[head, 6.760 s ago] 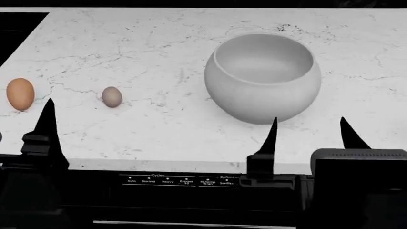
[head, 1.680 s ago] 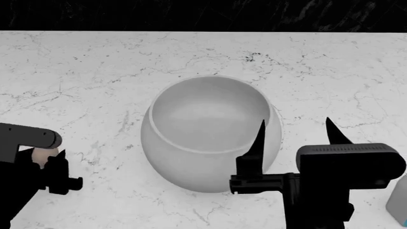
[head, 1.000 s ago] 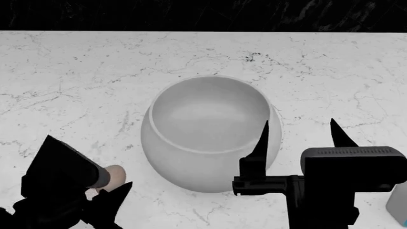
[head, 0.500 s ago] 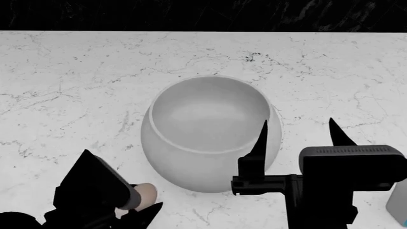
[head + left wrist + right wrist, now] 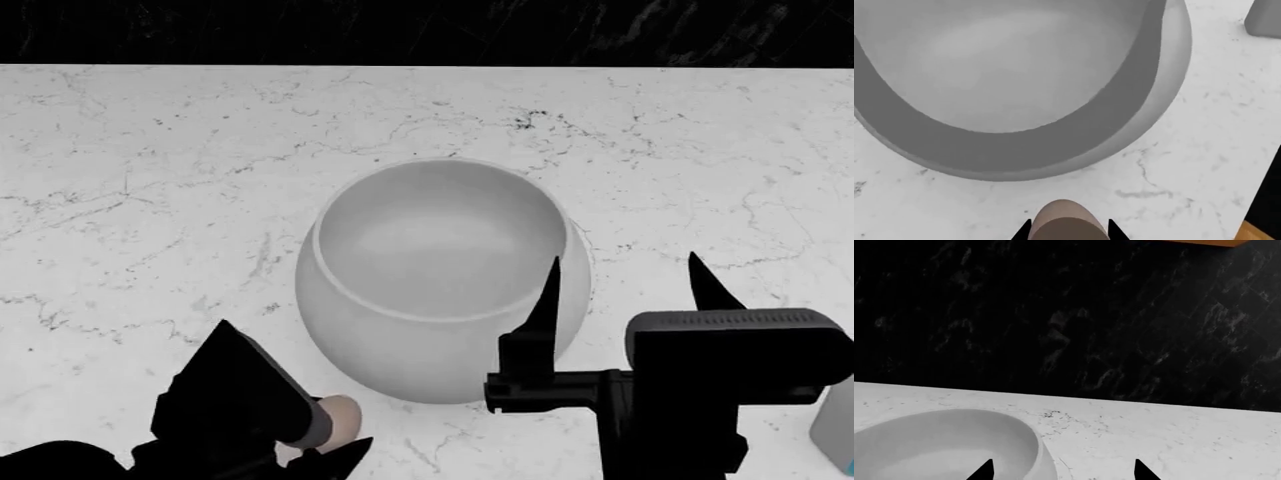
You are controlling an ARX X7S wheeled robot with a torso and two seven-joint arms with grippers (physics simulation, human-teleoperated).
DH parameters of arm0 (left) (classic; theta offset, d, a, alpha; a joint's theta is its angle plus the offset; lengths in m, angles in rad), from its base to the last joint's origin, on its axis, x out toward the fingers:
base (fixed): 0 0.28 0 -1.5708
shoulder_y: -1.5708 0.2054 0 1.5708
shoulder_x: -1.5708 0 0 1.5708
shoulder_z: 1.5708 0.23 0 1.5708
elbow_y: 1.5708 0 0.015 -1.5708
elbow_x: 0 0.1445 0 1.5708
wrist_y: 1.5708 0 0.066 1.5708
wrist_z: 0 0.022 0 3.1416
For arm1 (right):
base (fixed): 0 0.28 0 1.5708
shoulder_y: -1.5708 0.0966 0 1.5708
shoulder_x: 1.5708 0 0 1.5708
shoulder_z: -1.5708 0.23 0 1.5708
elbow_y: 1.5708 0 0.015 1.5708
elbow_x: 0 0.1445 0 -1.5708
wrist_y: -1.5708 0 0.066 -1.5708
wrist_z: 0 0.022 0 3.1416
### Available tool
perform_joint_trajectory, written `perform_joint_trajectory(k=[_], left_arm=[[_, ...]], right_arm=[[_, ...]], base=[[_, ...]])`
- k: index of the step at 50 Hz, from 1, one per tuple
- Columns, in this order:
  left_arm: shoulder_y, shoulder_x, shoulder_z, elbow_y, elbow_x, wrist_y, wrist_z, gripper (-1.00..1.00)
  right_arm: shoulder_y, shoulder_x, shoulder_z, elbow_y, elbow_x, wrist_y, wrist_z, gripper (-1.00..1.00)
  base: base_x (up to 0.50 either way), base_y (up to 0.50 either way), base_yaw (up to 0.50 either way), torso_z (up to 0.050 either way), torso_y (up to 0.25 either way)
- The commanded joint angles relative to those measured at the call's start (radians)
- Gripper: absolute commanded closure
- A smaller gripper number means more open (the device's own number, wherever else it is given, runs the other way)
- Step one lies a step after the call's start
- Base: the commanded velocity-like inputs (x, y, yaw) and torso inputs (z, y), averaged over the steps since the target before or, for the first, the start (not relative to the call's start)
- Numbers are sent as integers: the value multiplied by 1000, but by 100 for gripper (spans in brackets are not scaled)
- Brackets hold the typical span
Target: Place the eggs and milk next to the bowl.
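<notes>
The left gripper [image 5: 314,440] was clamped on one of the eggs [image 5: 334,420] — the pale, dull-coloured one, as far as the render let me tell — and held it low at the near-left foot of the bowl [image 5: 441,275], just beside the belly but apart from it. From the left wrist camera the egg [image 5: 1065,222] sat pinched between the dark jaw tips with the bowl's wall [image 5: 1141,125] curving directly ahead, so I judged the arm was holding it there to set it down on the marble counter [image 5: 160,170] close against the bowl, which is what the task asks. Whether the egg touched the counter I could not tell. The right gripper [image 5: 621,290] hung with its fingers spread wide and nothing between them, at the near-right of the bowl's rim; its own camera looked out over the rim [image 5: 954,440] toward the dark wall, so it seemed simply parked. A sliver of the milk [image 5: 834,425] showed well to the near-right of the bowl, not yet moved; the other egg was out of view. Compared with half a second earlier, the left gripper and its egg had crept a little further toward the bowl's base — the bowl, the milk and the right gripper stood as they had.
</notes>
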State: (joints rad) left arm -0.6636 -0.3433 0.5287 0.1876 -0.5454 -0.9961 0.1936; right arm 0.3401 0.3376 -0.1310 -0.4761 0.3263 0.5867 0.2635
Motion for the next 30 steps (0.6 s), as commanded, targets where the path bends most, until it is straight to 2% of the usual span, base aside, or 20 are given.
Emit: perform_joint_trajectory(k=[1, 28, 29, 30], left_arm=[[-4, 11, 23, -29, 1, 14, -4, 100], [-10, 27, 57, -95, 10, 55, 21, 100], [-8, 22, 63, -87, 9, 50, 23, -100], [-8, 23, 62, -87, 8, 50, 22, -100]], right_arm=[[2, 4, -1, -3, 4, 5, 5, -100], [2, 18, 2, -15, 12, 21, 19, -100], [2, 18, 1, -14, 12, 21, 19, -100], [2, 18, 1, -13, 12, 20, 19, -100]], base=[[0, 0, 0, 0, 0], [0, 0, 0, 0, 0], [0, 0, -3, 0, 0], [0, 0, 0, 0, 0]])
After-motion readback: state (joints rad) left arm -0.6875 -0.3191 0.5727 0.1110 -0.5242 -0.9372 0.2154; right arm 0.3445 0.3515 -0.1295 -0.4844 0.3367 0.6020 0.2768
